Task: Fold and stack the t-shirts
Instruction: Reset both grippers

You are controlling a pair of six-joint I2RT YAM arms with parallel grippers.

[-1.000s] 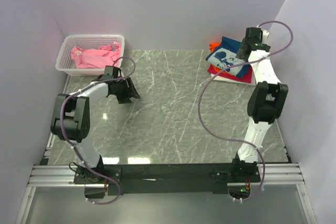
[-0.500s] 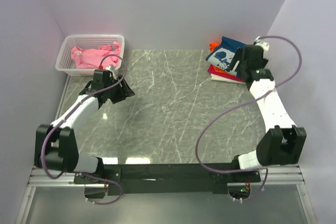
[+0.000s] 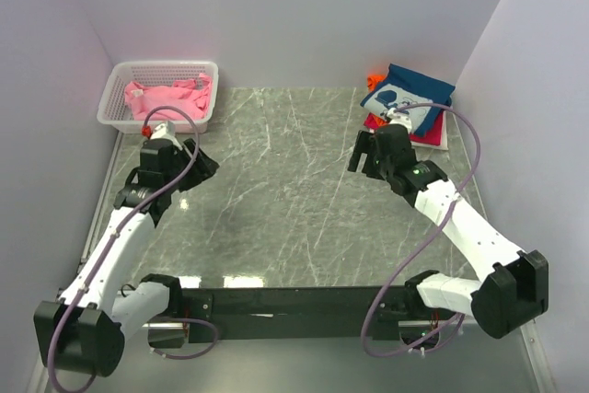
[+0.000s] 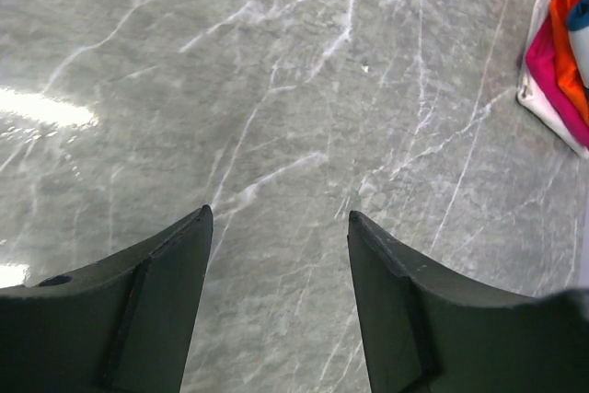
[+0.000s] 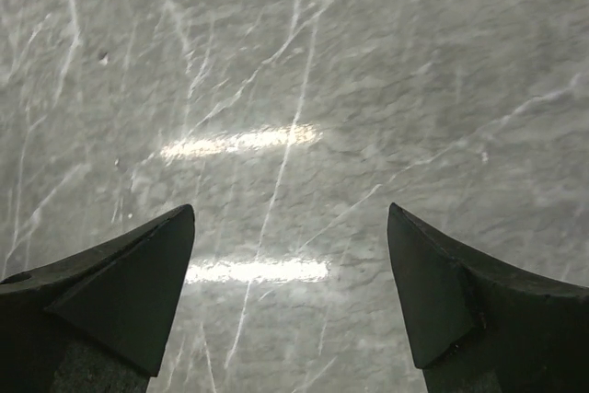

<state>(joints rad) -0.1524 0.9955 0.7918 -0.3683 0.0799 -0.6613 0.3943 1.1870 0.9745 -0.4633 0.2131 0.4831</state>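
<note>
Right gripper spread, navy t-shirt seemingly folded atop stack

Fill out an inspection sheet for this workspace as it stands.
Surface: grey marble-pattern table, bare in the middle, with glare patches.
Job's things: folded stack at far right, navy t-shirt on top; pink t-shirt crumpled in the basket.
Clutter: white lattice basket at far left; nothing else seen.
Grippers: left gripper and right gripper open, empty, over bare table.
Cables: purple cables loop off both arms.
Surroundings: plain pale walls.
</note>
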